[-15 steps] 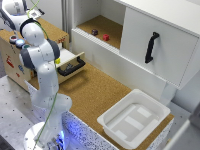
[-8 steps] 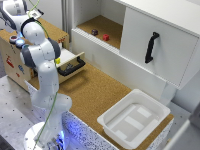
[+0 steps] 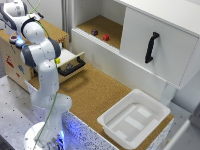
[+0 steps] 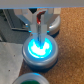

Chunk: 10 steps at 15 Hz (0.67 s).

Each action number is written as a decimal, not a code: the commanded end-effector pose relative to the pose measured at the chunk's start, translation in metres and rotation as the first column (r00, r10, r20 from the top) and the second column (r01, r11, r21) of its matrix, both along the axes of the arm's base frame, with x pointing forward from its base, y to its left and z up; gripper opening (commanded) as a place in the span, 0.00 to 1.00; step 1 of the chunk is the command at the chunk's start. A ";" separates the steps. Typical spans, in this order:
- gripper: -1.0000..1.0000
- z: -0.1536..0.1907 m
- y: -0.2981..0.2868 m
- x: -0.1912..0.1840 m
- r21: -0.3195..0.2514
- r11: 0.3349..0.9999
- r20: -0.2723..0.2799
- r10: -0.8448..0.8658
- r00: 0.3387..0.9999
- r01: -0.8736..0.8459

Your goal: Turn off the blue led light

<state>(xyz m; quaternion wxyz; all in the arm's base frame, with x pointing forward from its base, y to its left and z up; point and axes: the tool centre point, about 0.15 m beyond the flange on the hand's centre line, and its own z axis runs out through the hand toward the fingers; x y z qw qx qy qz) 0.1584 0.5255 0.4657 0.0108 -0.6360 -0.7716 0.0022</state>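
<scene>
Franka Panda arm (image 3: 42, 60), white, single, bent over the wooden cabinet at the exterior view's left; its pincer (image 4: 39, 34) points down onto the cabinet top. Pincer: the fingers (image 4: 39, 22) appear in the wrist view as one narrow pale grey stem with a thin dark and reddish seam, seemingly pressed together with nothing held between them, though the glow below blurs their tips. Blue led light (image 4: 39, 49): round dome with a pale grey rim, lit bright cyan-blue, directly beneath the fingertips; contact cannot be told from a small gap. In the exterior view the same lamp (image 3: 19, 40) shows as a small blue glow under the wrist. Green lamp (image 4: 32, 79): round, only its edge in view, just beside the blue one on the camera's side of the pincer. Wooden cabinet (image 3: 12, 65): carries the lamps on its top. Open drawer (image 3: 71, 65): dark handle, lower than the pincer, towards the exterior view's right. Cork-covered counter (image 3: 95, 92): well apart from the pincer. White plastic tray (image 3: 131, 121): far from the pincer, on the counter's near corner. White cupboard (image 3: 155, 42): black handle (image 3: 150, 47), with an open recess holding two small objects, one red, one dark.
</scene>
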 end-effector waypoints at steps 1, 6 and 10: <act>0.00 -0.030 -0.026 -0.012 0.089 0.996 -0.006 -0.017 1.000 0.017; 0.00 -0.070 -0.037 -0.008 0.060 0.998 -0.022 -0.012 1.000 0.013; 1.00 -0.029 -0.041 0.013 0.071 0.997 0.044 -0.027 0.999 0.024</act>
